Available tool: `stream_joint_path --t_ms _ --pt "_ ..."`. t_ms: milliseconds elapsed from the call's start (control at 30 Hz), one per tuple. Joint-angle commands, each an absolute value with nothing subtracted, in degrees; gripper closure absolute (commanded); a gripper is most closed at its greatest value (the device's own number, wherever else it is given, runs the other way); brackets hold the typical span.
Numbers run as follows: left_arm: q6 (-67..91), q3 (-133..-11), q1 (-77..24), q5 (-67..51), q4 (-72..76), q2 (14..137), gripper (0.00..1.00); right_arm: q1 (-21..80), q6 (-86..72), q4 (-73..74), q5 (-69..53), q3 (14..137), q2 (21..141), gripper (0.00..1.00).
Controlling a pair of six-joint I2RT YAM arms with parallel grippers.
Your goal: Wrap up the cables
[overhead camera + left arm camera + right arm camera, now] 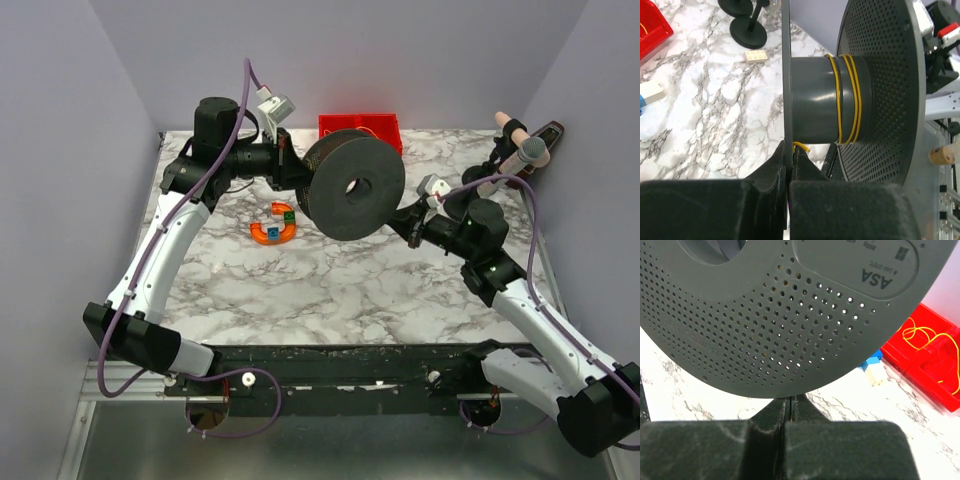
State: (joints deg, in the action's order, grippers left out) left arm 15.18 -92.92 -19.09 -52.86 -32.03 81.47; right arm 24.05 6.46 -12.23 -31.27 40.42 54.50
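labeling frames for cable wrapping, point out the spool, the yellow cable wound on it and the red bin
spool (335,212): top view, front flange face
yellow cable (858,100): left wrist view, turns around the hub
red bin (340,119): top view, far rim

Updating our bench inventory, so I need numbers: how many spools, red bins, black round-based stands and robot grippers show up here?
spool: 1
red bin: 1
black round-based stands: 2
grippers: 2, the left gripper and the right gripper, each shut on the spool's rim
Total: 6
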Motion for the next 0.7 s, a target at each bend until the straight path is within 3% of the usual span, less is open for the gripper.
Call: stream_joint_path --t_ms 0,133,333,667 --pt "2.9 -92.5 -19.2 -61.3 -43.7 79.6 1.00 21.4 12.6 -9.5 -33.3 43.7 54.1 0.99" --pt "-9.2 -92.2 -20.6 -58.6 -51.3 78.9 1.00 21.4 18.1 -7.7 -33.7 43.9 52.5 0.99" --pt "-16.8 -88.1 -25.9 -48.3 -52.1 76.5 1.00 21.4 21.6 6.6 -39.8 51.2 57.2 0.99" --pt "-30.2 -87.6 -26.2 -42.5 -52.8 76.6 1.00 21.4 20.2 4.2 -42.5 47.8 62.4 0.99"
